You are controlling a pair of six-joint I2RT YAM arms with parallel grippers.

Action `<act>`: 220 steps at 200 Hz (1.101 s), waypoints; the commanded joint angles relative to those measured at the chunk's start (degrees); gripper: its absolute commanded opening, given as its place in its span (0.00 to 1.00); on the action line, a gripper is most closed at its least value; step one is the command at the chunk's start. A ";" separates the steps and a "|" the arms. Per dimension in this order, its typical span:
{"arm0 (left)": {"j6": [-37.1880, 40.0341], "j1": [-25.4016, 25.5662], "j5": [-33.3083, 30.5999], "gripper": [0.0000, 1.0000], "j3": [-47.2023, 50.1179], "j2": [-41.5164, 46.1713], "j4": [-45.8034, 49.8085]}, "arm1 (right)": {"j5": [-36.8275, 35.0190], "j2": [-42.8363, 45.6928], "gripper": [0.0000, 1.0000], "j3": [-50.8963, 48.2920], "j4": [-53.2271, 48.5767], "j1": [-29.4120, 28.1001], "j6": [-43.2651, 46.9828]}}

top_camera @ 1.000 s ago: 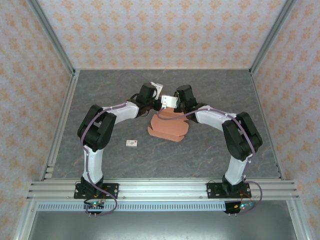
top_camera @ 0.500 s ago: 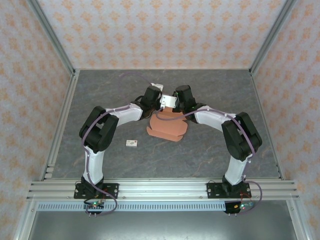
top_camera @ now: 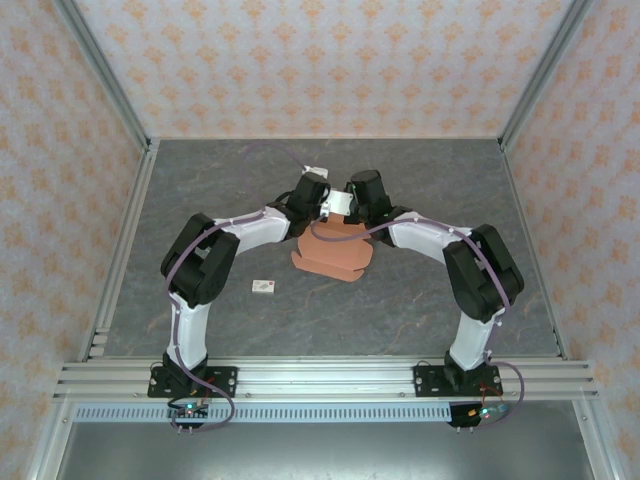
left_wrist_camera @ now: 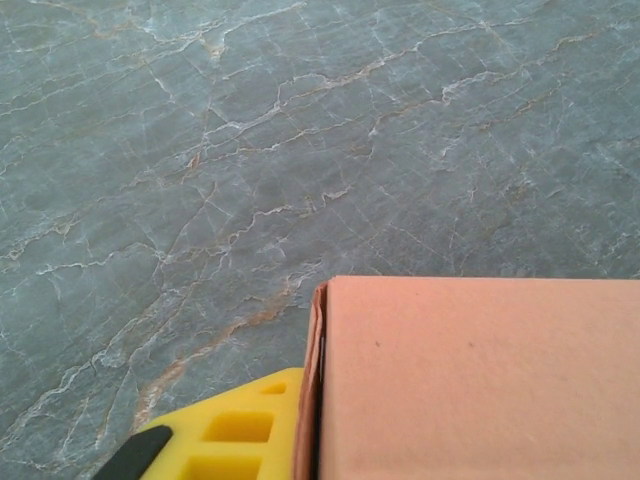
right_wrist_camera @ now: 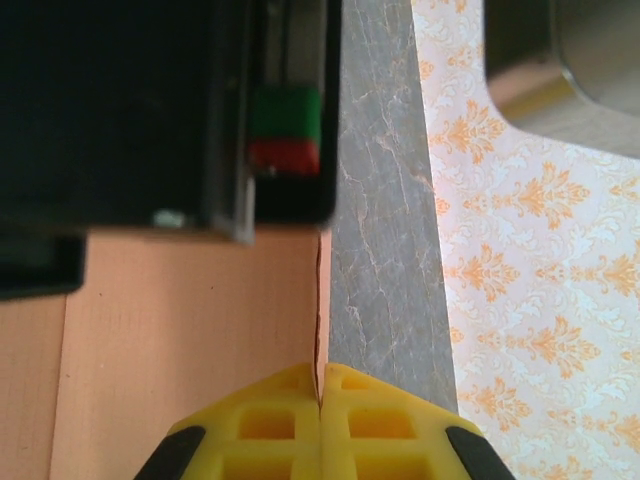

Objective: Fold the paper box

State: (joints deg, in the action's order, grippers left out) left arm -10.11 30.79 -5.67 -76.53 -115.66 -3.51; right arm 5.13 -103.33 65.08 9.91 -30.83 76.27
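i count from here | paper box (top_camera: 333, 257): 1 | small white tag (top_camera: 264, 287): 1 | arms: 2, left arm (top_camera: 200, 262) and right arm (top_camera: 482, 272)

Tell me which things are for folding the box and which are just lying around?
For the job:
- paper box
- right claw, pinched shut on the box's edge
- left claw, up against the box's side wall

Just lying about:
- small white tag, on the table, apart from the box
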 commanded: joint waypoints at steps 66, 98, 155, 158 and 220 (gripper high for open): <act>-0.48 -2.83 3.94 0.34 4.34 2.87 0.29 | -1.96 1.43 0.00 0.31 -0.38 0.89 -0.60; -1.41 -3.09 6.31 0.44 5.25 4.08 -0.01 | -2.22 1.32 0.00 0.44 -0.59 0.95 -0.50; -3.27 -4.12 11.67 0.56 5.69 5.88 -0.69 | -2.23 1.35 0.00 0.36 -0.64 0.94 -0.42; -3.30 -4.14 11.99 0.57 5.77 5.88 -0.71 | -2.24 1.37 0.00 0.44 -0.66 0.95 -0.43; -3.78 -5.11 19.21 0.68 7.45 8.69 -1.94 | -2.31 1.12 0.00 0.82 -0.71 0.95 -0.42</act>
State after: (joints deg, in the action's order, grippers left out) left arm -13.52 26.48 9.26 -69.87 -109.62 -4.54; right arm 3.86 -103.35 65.08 9.37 -30.17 76.29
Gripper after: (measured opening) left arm 0.677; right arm 0.045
